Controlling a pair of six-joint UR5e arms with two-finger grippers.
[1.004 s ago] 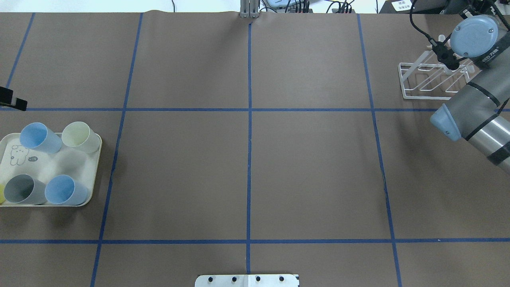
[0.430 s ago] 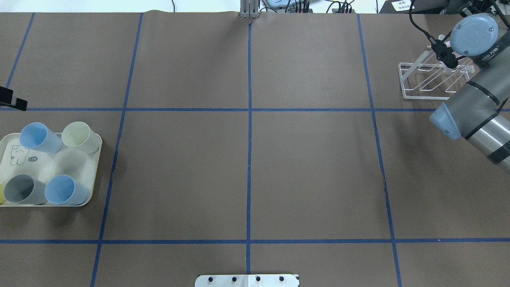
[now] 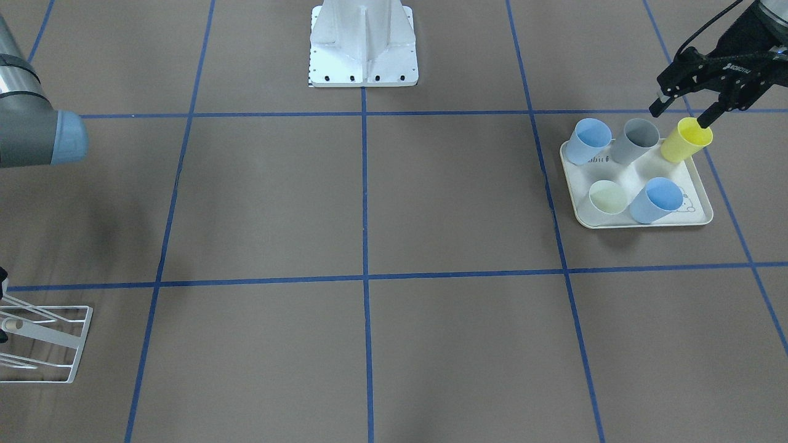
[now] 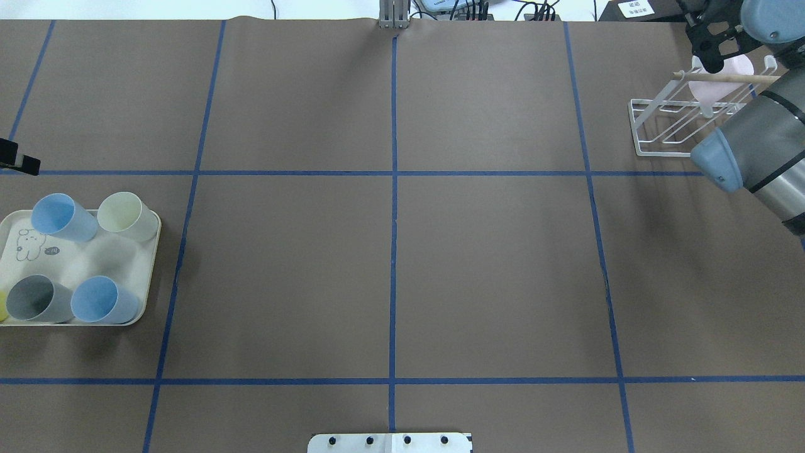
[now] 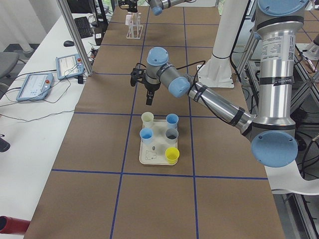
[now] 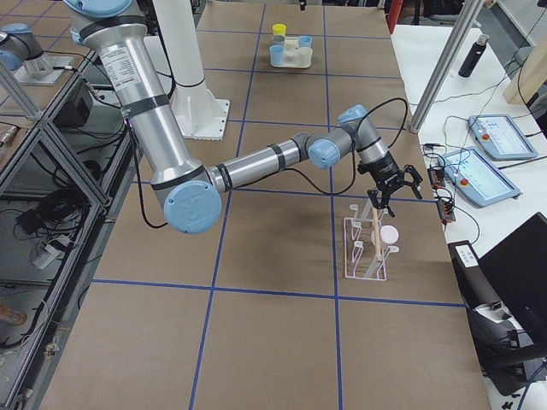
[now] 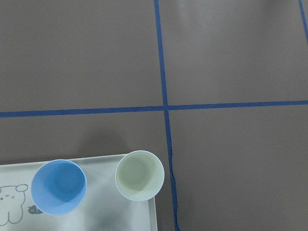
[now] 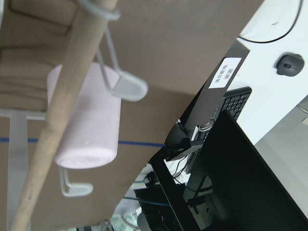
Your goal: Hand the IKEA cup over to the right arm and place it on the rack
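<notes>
A pink IKEA cup [image 4: 721, 83] hangs mouth-down on a prong of the white wire rack [image 4: 660, 148], under its wooden dowel. It also shows in the right wrist view [image 8: 89, 122] and the exterior right view [image 6: 390, 233], free of any fingers. My right gripper [image 4: 714, 60] is open and empty just above and beyond the rack; its spread fingers show in the exterior right view [image 6: 386, 198]. My left gripper [image 3: 682, 114] is open and empty, hovering over the far edge of the cream tray [image 3: 695, 216], high above the table, near a blue cup and a pale green cup.
The tray [image 4: 100, 255] at the table's left holds two blue cups [image 4: 60, 217] [image 4: 100, 301], a pale green cup [image 4: 126, 216] and a grey cup [image 4: 36, 299]. Blue tape lines cross the brown table. The robot's base plate [image 3: 363, 67] sits at the near edge.
My right arm has drawn back and up from the rack toward the far right corner. The pink cup, hidden under the gripper before, now shows on the rack. The left side is unchanged.
</notes>
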